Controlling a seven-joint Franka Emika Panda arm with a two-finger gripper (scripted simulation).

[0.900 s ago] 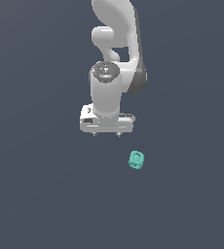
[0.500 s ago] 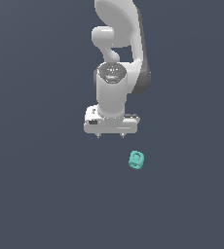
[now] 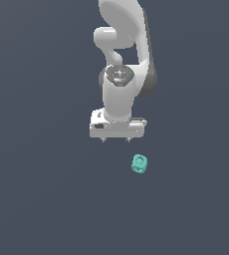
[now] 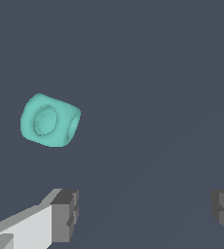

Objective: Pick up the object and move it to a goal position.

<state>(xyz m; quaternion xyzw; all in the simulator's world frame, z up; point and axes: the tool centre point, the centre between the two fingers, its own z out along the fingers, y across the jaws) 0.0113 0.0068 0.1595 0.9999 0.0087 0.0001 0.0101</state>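
I have the gripper [image 3: 116, 140] hanging with its jaws spread wide and holding nothing. The object [image 3: 139, 164], a small teal block with a ring in its face, lies on the plain grey counter [image 3: 42, 199] near the gripper, toward the exterior view's right, untouched. I'd centre over it, then descend before closing. No writing is legible anywhere.

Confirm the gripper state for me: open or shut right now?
Open. In the wrist view the gripper's two fingertips stand wide apart with nothing between them; the teal block lies clear of them, ungrasped.
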